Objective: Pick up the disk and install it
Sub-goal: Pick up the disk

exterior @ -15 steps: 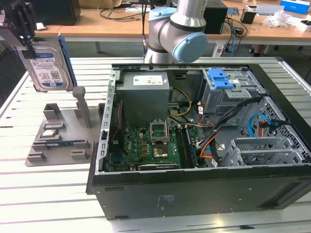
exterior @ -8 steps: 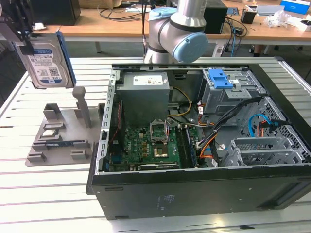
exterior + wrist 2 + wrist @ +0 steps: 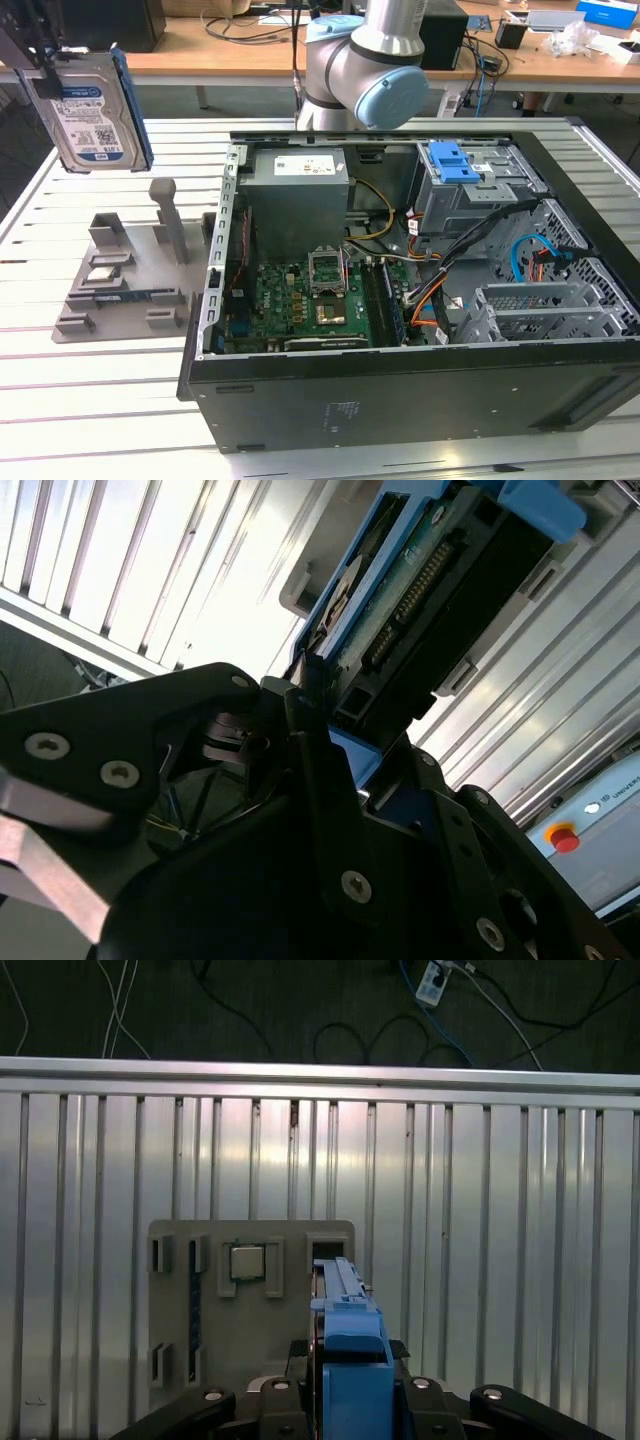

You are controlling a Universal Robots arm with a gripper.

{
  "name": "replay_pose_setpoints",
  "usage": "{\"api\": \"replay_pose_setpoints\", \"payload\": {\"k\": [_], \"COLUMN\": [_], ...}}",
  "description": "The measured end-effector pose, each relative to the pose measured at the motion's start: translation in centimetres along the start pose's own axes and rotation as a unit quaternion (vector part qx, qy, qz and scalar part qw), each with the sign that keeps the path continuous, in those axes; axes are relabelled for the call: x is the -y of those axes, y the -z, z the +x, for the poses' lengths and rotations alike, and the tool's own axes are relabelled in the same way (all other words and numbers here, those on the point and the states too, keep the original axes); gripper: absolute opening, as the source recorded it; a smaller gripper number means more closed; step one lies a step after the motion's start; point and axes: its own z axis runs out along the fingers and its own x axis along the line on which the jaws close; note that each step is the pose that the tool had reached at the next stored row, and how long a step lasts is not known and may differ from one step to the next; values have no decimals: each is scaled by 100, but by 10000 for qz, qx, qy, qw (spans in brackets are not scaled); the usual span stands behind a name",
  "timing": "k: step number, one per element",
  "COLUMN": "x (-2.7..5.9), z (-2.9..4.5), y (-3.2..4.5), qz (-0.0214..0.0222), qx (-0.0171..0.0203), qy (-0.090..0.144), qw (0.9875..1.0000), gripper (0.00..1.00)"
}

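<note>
Bright, even light is falling across the table [image 3: 90, 400] in the exterior view. In the second wrist view, glare is washing out its slats, while the gripper [image 3: 325, 725] and disk [image 3: 430, 580] are sitting in shadow.

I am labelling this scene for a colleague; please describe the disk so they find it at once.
Find the open computer case on the slatted table; at the exterior view's left of it lies a grey tray. Above that tray the gripper holds the disk in the air. It alone is silver, with a white-and-blue label and blue side rails.
</note>
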Motion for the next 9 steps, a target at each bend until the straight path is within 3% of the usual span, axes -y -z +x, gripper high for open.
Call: {"api": "replay_pose_setpoints", "payload": {"k": [9], "x": [-2], "z": [1], "y": [103], "qz": [0], "qx": [0], "qy": [0], "qw": [10000], "gripper": [36]}}
